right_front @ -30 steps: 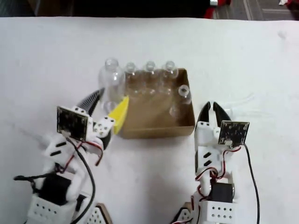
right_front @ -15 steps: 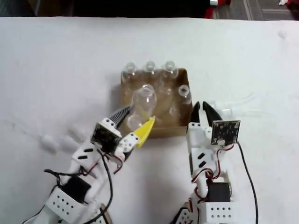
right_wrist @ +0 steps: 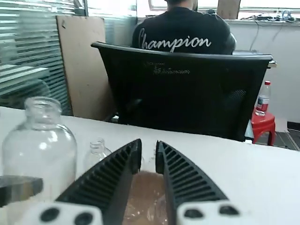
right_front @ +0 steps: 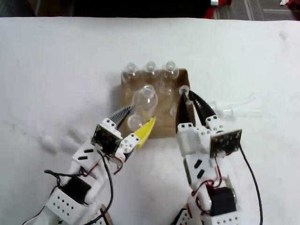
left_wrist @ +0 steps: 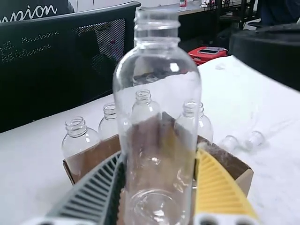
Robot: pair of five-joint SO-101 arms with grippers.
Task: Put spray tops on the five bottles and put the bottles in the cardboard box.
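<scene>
My left gripper (right_front: 136, 123) is shut on a clear uncapped bottle (right_front: 144, 101), held upright over the front of the cardboard box (right_front: 164, 131). In the left wrist view the bottle (left_wrist: 157, 140) stands between the grey and yellow fingers of the left gripper (left_wrist: 159, 157). Three open bottles (right_front: 150, 68) line the box's back wall, and another bottle (right_front: 184, 88) stands at its right side. My right gripper (right_front: 186, 96) reaches over the box's right front corner, tips at that bottle's neck. It is narrowly open (right_wrist: 148, 146) with nothing between the fingers.
Clear spray tops (right_front: 229, 110) lie on the white table right of the box, also seen as spray tops (left_wrist: 241, 139) in the left wrist view. Small white bits (right_front: 47, 140) lie left of the left arm. A black chair (right_wrist: 187, 89) stands beyond the table's far edge.
The left arm carried its bottle from the box's left side to over the box, then held still. The right gripper moved forward over the box's right front corner to the right bottle.
</scene>
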